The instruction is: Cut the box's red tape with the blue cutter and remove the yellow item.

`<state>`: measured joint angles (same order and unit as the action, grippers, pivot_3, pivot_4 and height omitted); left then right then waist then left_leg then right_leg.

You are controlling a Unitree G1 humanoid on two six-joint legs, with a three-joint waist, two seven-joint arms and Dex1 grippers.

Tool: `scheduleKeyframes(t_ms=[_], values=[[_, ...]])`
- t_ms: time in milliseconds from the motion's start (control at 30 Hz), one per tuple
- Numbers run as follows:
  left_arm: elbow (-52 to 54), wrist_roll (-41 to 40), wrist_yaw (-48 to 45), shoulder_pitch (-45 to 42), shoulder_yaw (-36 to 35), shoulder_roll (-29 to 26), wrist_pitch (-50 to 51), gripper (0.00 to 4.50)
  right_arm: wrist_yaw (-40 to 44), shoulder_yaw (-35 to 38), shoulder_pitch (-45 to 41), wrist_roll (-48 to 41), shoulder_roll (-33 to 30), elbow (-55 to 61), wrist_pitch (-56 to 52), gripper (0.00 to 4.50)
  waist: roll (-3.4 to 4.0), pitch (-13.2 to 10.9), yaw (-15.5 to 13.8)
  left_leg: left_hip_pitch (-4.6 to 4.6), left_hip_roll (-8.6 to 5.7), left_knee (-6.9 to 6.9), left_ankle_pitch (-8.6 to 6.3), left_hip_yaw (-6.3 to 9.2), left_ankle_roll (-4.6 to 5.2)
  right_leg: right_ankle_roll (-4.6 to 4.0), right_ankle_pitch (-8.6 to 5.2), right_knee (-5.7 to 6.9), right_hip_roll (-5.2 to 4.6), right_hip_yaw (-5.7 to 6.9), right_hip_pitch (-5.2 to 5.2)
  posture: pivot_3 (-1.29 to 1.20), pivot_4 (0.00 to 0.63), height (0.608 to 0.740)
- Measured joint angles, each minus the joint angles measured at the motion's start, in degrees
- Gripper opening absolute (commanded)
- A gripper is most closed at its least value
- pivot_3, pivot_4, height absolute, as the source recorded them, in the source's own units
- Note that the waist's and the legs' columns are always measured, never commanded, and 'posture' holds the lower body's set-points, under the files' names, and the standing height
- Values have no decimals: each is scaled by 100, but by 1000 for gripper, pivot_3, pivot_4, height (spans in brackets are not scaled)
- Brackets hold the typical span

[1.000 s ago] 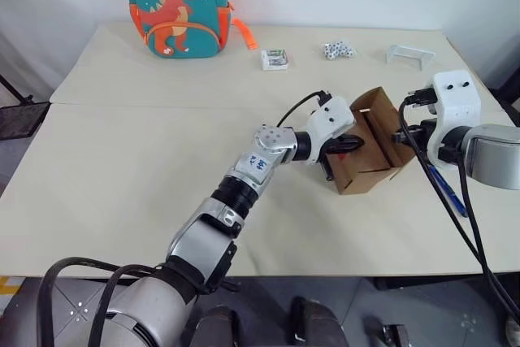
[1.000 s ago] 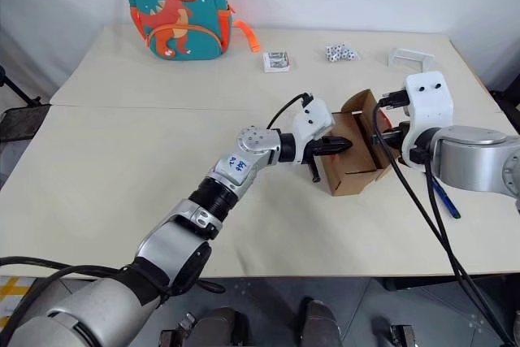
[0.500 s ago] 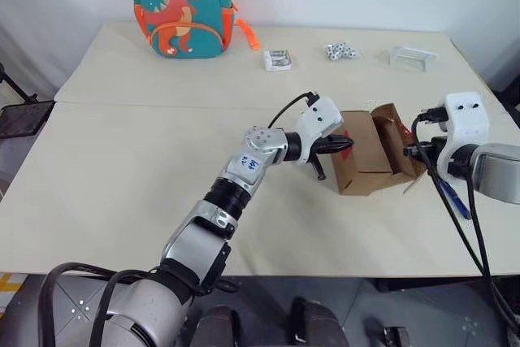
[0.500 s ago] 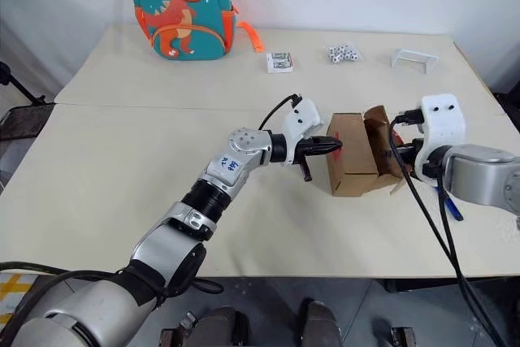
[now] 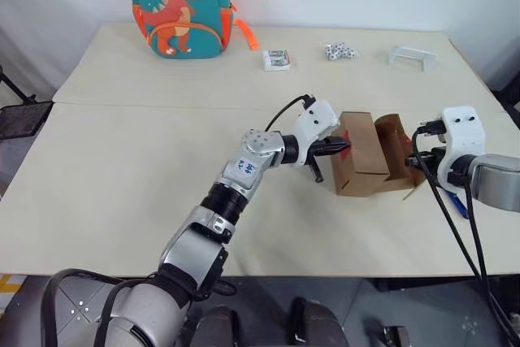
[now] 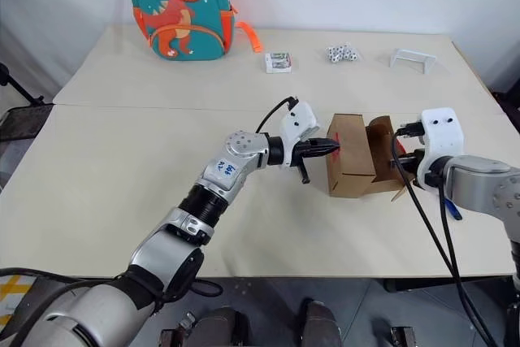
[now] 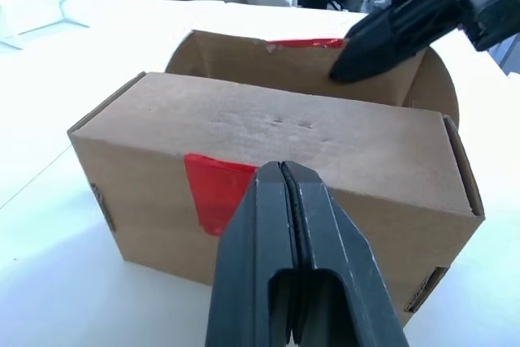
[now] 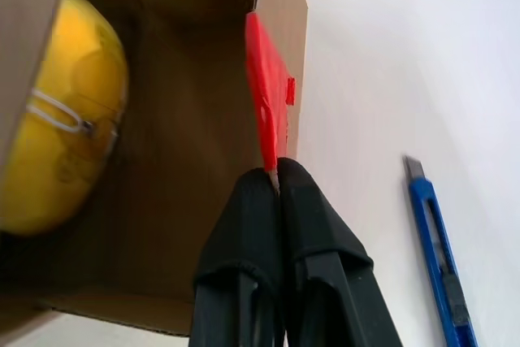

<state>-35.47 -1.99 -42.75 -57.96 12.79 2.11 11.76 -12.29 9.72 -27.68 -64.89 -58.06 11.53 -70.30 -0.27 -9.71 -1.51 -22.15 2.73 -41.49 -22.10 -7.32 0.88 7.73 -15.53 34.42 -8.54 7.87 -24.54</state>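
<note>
The brown box lies on the table with one flap swung open to the right. My left gripper is shut, its tips at a red tape patch on the box's left side. My right gripper is shut on the open flap's edge, where torn red tape runs along it. The yellow item sits inside the open box. On the table to the right of my right gripper lies the blue cutter, held by neither gripper.
At the table's far edge stand a teal dinosaur backpack, a small packet, a cluster of small dice-like pieces and a clear stand. The table's right edge is close beyond the cutter.
My right gripper has moved right and down with the flap, swinging it open. The box still sits flat. My left gripper stays at the box's left side.
</note>
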Motion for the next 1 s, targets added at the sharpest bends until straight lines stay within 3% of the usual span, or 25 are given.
scheduleKeyframes(t_ms=[467,567,700,900,1000], values=[[582,-316,-369,180,-205,-357,321,0,1227,-31,-113,1140,608,286,12,36,4,-1,2,-4,-1,4,2,-3,-3,0,0,2,1,-1,-8,0,150,740],[937,-430,-568,304,-305,-761,368,0,1338,95,39,1175,909,385,26,613,5,0,13,0,-1,8,3,-3,-6,0,0,5,2,0,-9,0,150,740],[1294,-624,-711,587,-636,-1375,608,0,1549,250,304,1200,1206,455,30,2002,10,0,30,3,-1,8,5,-4,-9,0,0,11,2,-2,-10,0,150,740],[1452,-785,-732,617,-759,-1483,730,0,1810,113,169,1458,1211,949,47,4054,10,0,-14,-3,-6,0,5,7,-9,6,3,10,1,-1,-6,0,150,740],[1573,-889,-711,526,-746,-1354,820,0,1899,-41,-14,1541,1282,1140,2,4054,10,0,12,-2,-6,4,5,7,-9,6,3,11,2,1,-7,0,150,740]])
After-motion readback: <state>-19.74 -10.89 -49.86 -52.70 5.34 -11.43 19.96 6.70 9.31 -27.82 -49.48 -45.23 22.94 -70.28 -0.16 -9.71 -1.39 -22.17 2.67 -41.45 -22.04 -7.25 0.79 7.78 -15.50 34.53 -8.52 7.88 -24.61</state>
